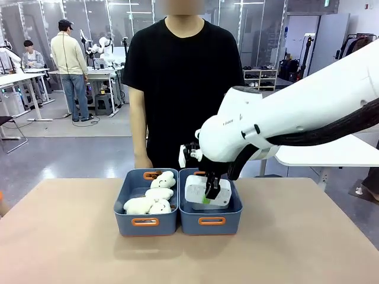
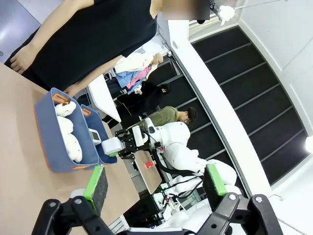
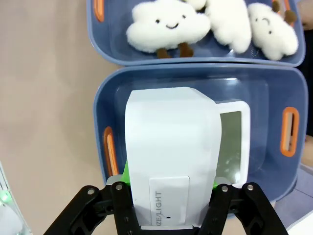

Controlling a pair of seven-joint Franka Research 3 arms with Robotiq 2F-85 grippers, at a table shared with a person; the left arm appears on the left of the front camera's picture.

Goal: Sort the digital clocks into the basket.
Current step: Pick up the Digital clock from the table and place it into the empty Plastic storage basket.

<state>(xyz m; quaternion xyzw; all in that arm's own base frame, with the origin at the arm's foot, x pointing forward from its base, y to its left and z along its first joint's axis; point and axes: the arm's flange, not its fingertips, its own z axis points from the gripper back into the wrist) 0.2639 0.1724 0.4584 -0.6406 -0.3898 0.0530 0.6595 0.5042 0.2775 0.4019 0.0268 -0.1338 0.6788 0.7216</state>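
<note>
Lower clock [image 3: 234,142] mostly under held clock [image 3: 168,152]

Front camera faces the person across the desk [image 1: 71,236]; the right wrist looks straight down, close, into both baskets [image 3: 195,78]; the left wrist watches them from afar.

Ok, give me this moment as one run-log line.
right gripper: shut on digital clock, over right basket | second clock: lying in that basket | left gripper: open | plush toys: left basket

White clock [image 3: 168,147] held above basket [image 3: 274,93], second clock [image 3: 234,142] inside
</note>
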